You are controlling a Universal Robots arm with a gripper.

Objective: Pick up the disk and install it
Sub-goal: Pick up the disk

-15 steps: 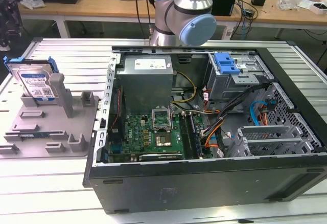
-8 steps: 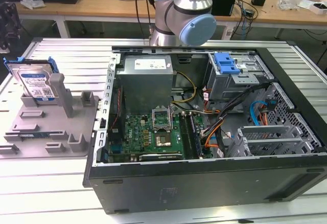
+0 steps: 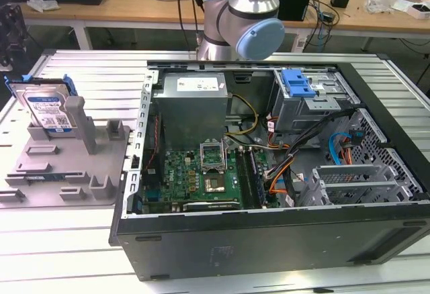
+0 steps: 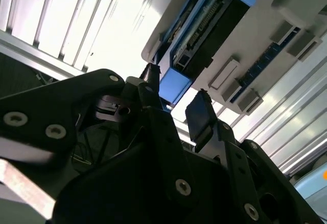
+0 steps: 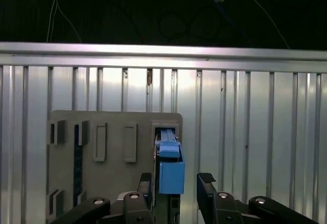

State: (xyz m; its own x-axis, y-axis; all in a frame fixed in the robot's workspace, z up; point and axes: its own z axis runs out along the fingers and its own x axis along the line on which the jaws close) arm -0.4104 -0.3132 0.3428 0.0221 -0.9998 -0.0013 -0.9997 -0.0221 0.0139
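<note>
The disk is stood on edge in a grey holder on the desk, at roughly 9 o'clock from the open computer case in the exterior view. It's parked upright presumably so its blue-framed edge is offered up for a pinch. In the first wrist view the tool is seen spread apart with nothing gripped, and that blue edge is framed between its fingers. Probably nothing is touched, though depth is hard to judge here.
</note>
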